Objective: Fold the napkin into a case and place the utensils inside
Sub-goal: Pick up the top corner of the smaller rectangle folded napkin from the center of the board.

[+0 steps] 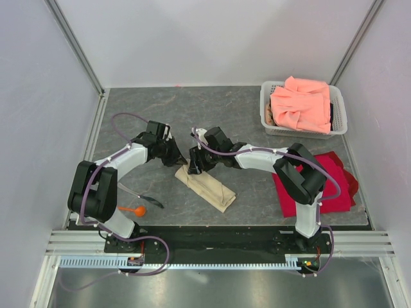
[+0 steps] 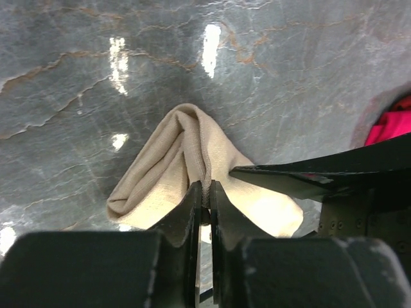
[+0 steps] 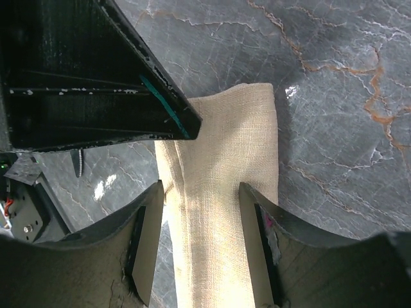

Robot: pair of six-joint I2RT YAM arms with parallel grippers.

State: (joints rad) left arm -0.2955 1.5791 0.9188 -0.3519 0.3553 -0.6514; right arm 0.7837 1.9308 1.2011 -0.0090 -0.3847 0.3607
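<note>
The beige napkin [image 1: 209,187] lies mid-table, folded into a long narrow strip. My left gripper [image 1: 182,160] is at its far end and shut on a raised fold of the cloth [image 2: 173,160], pinched between the fingertips [image 2: 207,192]. Right beside it, my right gripper [image 1: 192,165] stands open over the same end, and the strip [image 3: 225,167] runs between its spread fingers [image 3: 202,192]. An orange spoon [image 1: 135,210] and a thin dark utensil [image 1: 149,201] lie near the left arm's base, apart from both grippers.
A white basket [image 1: 264,102] holding a salmon-pink cloth [image 1: 302,102] stands at the back right. A bright red cloth [image 1: 334,183] lies under the right arm near the table's right edge. Walls enclose the table on three sides.
</note>
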